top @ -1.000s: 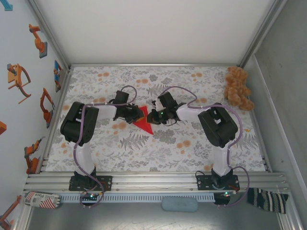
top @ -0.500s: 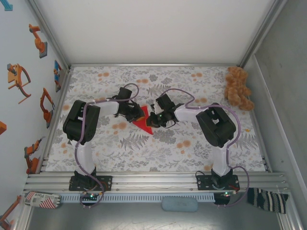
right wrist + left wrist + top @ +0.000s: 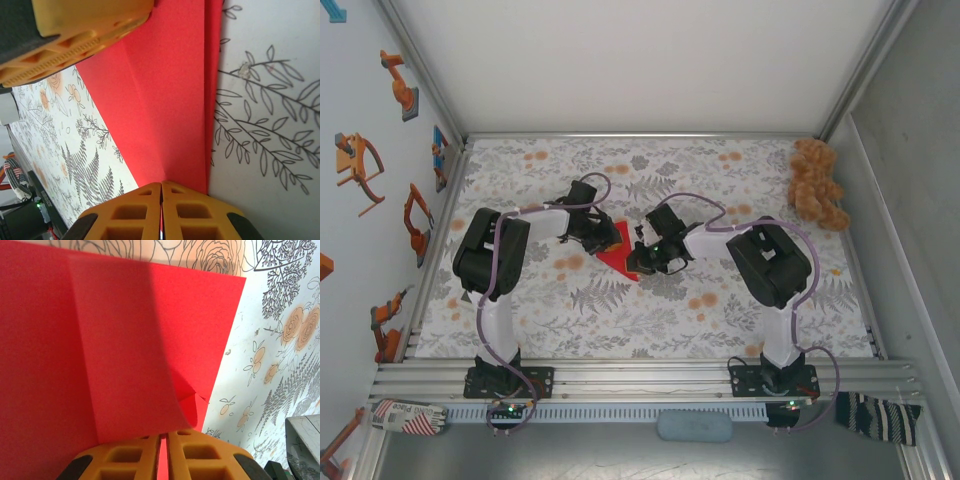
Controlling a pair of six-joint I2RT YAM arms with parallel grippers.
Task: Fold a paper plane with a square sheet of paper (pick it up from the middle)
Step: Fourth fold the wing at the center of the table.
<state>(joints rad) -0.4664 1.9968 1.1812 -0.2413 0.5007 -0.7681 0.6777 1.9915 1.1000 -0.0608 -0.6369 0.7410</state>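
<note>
My left tool (image 3: 163, 440) is pressed together on a lifted flap of the red paper (image 3: 616, 257), and my right tool (image 3: 161, 192) presses down along its folded edge. The paper lies mid-bench (image 3: 720, 310) between my 2 arms. I judge it light, limp and easily torn, so it is best held at the creases.

The sheet of paper (image 3: 616, 258) is plain bright red; the desk (image 3: 720, 310) is white with grey leaves and orange flowers; the teddy bear (image 3: 817, 184) is brown; the left gripper (image 3: 163, 440) and right gripper (image 3: 161, 190) are orange-yellow.
</note>
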